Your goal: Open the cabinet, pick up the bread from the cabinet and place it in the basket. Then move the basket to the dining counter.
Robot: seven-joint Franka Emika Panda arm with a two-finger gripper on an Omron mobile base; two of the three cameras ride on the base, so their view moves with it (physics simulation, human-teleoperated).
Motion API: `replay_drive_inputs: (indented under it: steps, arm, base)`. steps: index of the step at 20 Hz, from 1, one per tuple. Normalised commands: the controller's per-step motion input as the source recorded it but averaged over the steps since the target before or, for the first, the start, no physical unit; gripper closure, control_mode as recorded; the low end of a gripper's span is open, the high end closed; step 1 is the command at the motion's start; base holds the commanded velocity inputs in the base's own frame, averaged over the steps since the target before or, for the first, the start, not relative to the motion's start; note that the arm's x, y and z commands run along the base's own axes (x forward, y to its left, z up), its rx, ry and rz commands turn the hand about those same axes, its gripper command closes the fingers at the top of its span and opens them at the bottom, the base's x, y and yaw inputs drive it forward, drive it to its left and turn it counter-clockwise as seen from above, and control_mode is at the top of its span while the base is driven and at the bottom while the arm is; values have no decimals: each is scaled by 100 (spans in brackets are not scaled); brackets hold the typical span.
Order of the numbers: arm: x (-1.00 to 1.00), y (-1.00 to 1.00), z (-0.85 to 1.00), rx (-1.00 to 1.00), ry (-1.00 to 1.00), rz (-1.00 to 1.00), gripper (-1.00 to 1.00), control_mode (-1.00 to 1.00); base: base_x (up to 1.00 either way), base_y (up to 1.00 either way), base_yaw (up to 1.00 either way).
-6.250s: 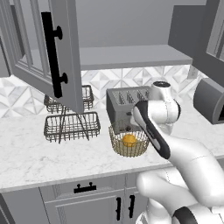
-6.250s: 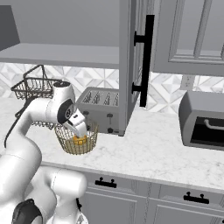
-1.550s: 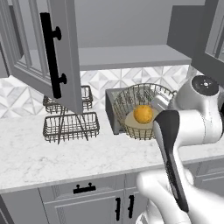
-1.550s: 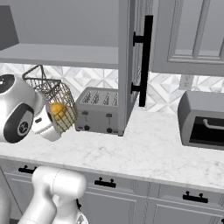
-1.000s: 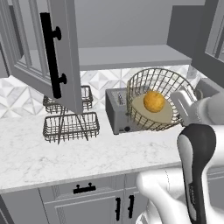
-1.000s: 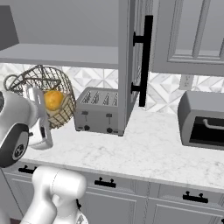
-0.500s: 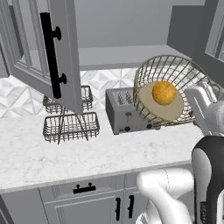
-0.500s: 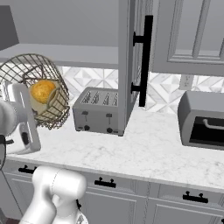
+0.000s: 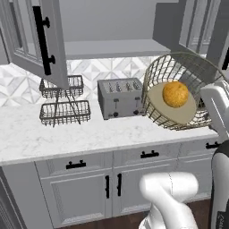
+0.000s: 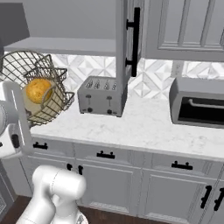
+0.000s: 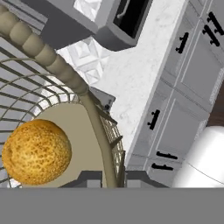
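I see the cabinet (image 9: 40, 44) up on the wall with its grey recessed-panel door swung open and the long black bar handle facing me; the shelf inside is bare grey. Below it runs the marble worktop (image 9: 89, 134) over grey drawers, with a silver toaster (image 9: 120, 97) standing against the tiled wall and a dark two-tier wire rack (image 9: 62, 103) to its left. In the right base view a grey toaster oven (image 10: 197, 107) sits on the far right of the same worktop.

I have the basket (image 9: 176, 91) lifted clear of the worktop and tipped steeply on its side, so its thin gold-tan wires and solid tan bottom face the camera. The bread (image 9: 175, 94), a small round orange-yellow ball with a mottled crust, lies inside against that tan bottom.

My white arm rises at the frame edge and bends in beside the basket. The gripper (image 11: 111, 175) sits narrowly closed on the basket's wire rim in the hand view
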Motion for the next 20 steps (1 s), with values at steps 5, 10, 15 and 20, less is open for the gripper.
replay_drive_inputs:
  steps: [5, 10, 15, 20]
  arm:
    - [0, 0, 0, 0, 0, 0, 100, 100]
    - [0, 0, 0, 0, 0, 0, 100, 100]
    - [0, 0, 0, 0, 0, 0, 100, 100]
    - [0, 0, 0, 0, 0, 0, 100, 100]
  base:
    - [-100, -60, -1]
    - [-78, -73, -23]
    - [-5, -64, -79]
    - [0, -24, -94]
